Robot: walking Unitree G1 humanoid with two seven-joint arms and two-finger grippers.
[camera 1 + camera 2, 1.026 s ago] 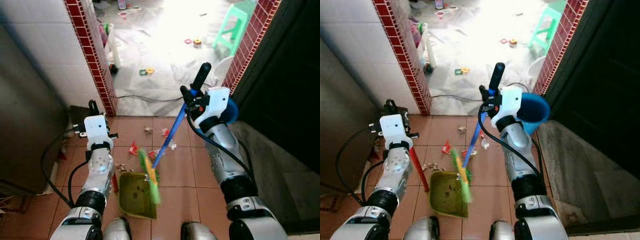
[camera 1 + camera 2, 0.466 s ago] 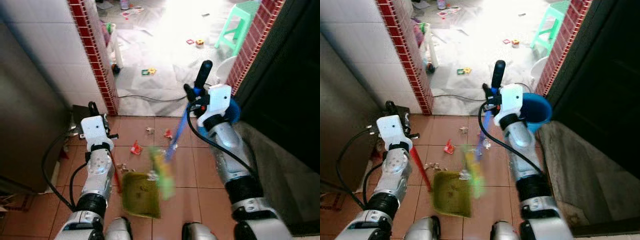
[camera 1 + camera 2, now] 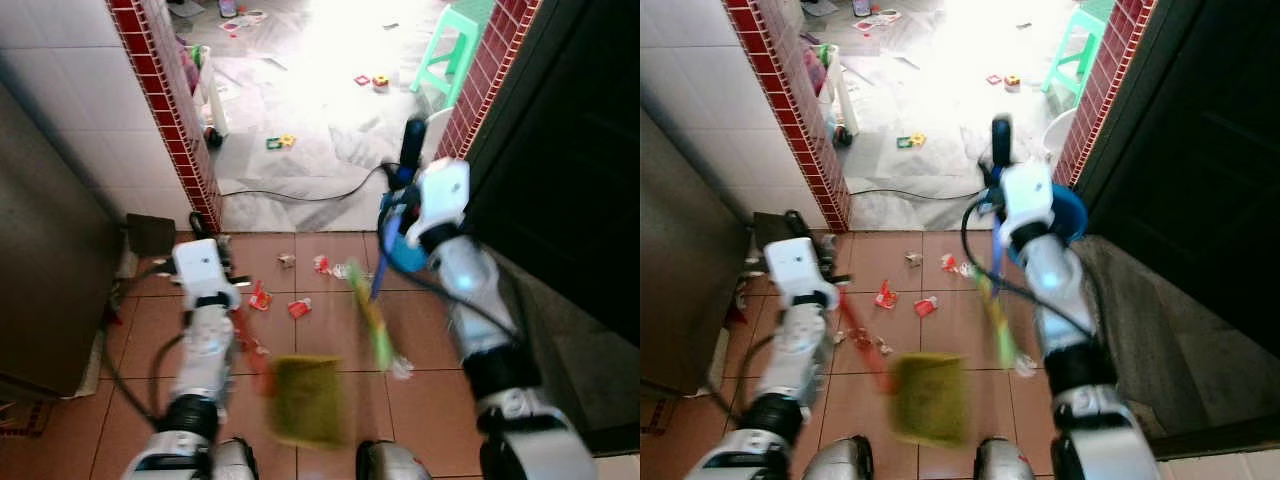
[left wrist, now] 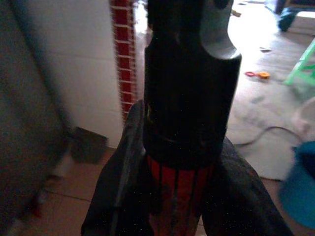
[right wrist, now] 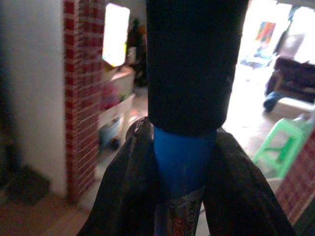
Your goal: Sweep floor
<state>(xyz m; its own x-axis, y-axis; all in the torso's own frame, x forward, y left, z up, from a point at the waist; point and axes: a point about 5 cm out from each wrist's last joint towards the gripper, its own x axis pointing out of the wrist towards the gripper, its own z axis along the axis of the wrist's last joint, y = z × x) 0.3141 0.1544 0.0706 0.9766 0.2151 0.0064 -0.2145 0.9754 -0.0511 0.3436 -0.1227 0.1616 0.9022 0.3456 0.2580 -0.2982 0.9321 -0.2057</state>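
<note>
The right gripper (image 5: 179, 182) is clamping the blue shaft of the broom (image 3: 372, 312), just below its black grip; in the right wrist view both fingers (image 5: 130, 191) are pressing against the shaft. The left gripper (image 4: 177, 196) is closed around the red handle of the dustpan (image 3: 305, 400), with its fingers bracketing the ribbed shaft below a black cap.

Task status, as a judgement: sweeping is under way but far from complete.
- The dustpan is sitting low on the terracotta floor (image 3: 420, 350), just ahead of the robot's feet, with the broom head to its right and apart from it.
- Red scraps (image 3: 299, 308) are lying on the tiles beyond the pan, between the brick pillar (image 3: 165, 110) and the blue bucket (image 3: 1072, 215). A pale scrap (image 3: 287, 260) is lying further out, near the doorway.
- Small toys (image 3: 274, 143) and paper are lying on the bright floor past the doorway, near the green stool (image 3: 447, 50). Whether that area belongs to the task cannot be determined.

Limits of observation:
- The broom head and dustpan are motion-blurred, so the pan's contents cannot be made out.
- Whether the bristles are touching the floor cannot be told.
- The area to the right of the robot is in deep shadow.
</note>
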